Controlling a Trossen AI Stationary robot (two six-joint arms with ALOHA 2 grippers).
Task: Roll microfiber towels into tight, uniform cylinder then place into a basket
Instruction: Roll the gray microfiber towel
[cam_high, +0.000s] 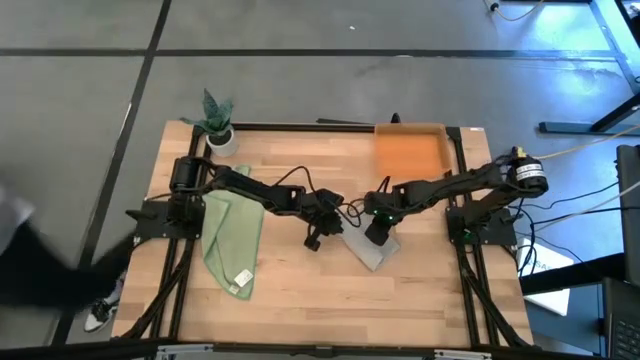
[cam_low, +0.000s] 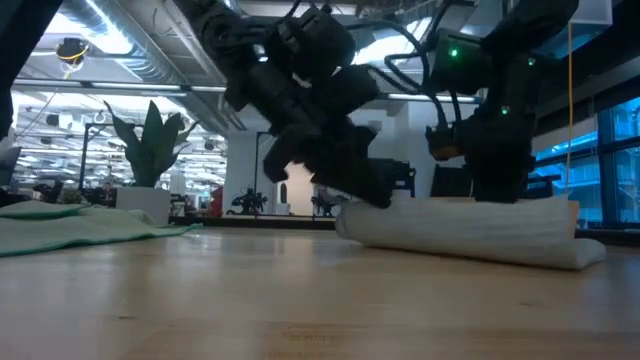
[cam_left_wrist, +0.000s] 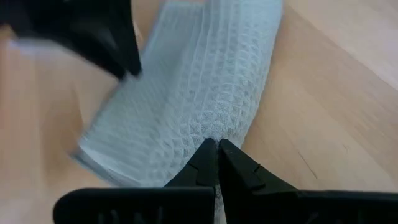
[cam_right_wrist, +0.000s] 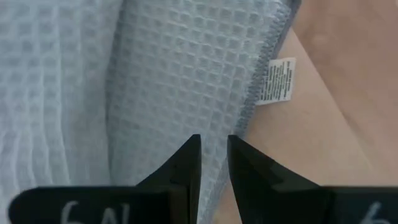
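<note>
The light grey towel (cam_high: 370, 248) lies partly rolled on the table, right of centre. It shows as a low roll in the low view (cam_low: 460, 232), and its white tag (cam_right_wrist: 277, 81) lies on the wood. My left gripper (cam_left_wrist: 216, 148) is shut at the roll's left end. My right gripper (cam_right_wrist: 212, 142) is nearly shut on the towel's top, toward the far side. The green towel (cam_high: 232, 242) lies spread flat at the left, with a white tag at its near end. The orange basket (cam_high: 410, 150) stands at the far right. My left gripper has its shut fingertips on the rolled towel's surface (cam_left_wrist: 208, 127) at the roll's left end, slanting down from the table's left. The weave puckers at the tips, so a little cloth seems pinched. The roll rests on the table. My right gripper comes from above, pointing down, with its fingers close together on the towel's flat part (cam_right_wrist: 205, 118), near the hemmed edge with the tag. A narrow strip of cloth shows between the fingers; how many layers, I cannot tell. The towel lies on the table.
A small white plant pot (cam_high: 220, 135) stands at the far left corner. Black frame rails run along the table's left and right sides. Bare wood shows along the near edge (cam_high: 330, 310).
</note>
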